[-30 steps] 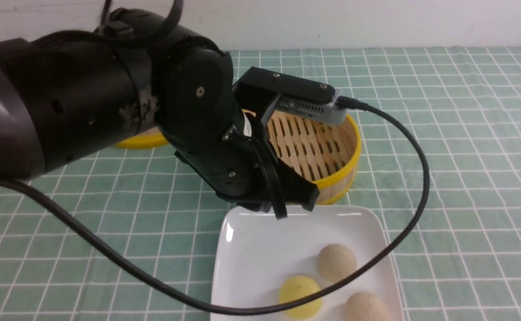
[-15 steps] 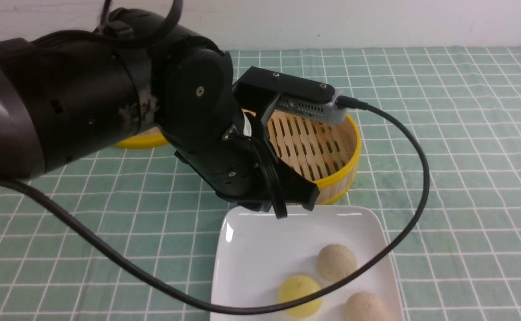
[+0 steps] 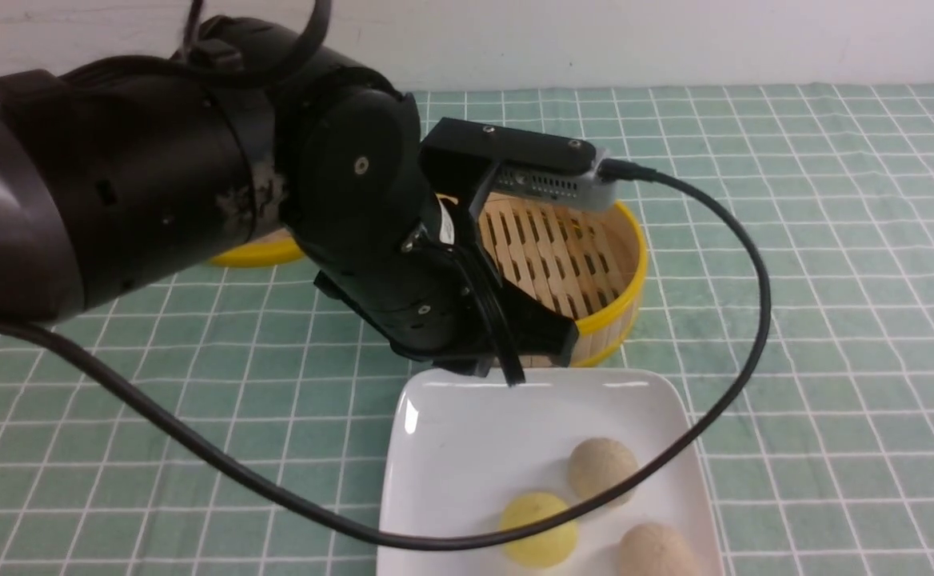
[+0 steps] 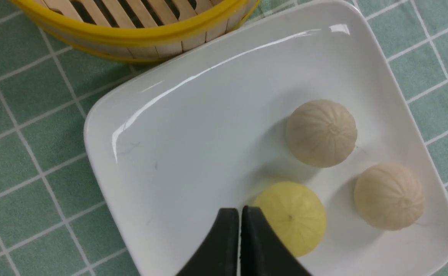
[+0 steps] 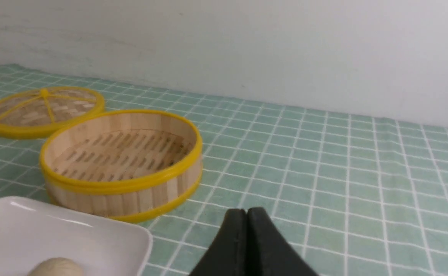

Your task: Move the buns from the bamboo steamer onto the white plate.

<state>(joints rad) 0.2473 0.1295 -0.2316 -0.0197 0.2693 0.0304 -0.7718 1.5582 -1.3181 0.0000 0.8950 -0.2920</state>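
Buns (image 4: 321, 133) (two beige, one yellow) all sit on the white plate (image 4: 178, 126), bamboo steamer (image 5: 124, 191) bare, so the job looks finished; left gripper (image 4: 240, 210) hangs over the plate near the yellow bun (image 4: 298, 220), jaws together and empty, presumably nothing left to carry; right gripper (image 5: 246, 211) sits aside over the tablecloth (image 5: 323, 153), jaws together too.

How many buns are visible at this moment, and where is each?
3, all on the white plate: a yellow bun, a cream bun nearer the bamboo steamer, and a second cream bun by the plate's corner. No bun shows in the steamer.
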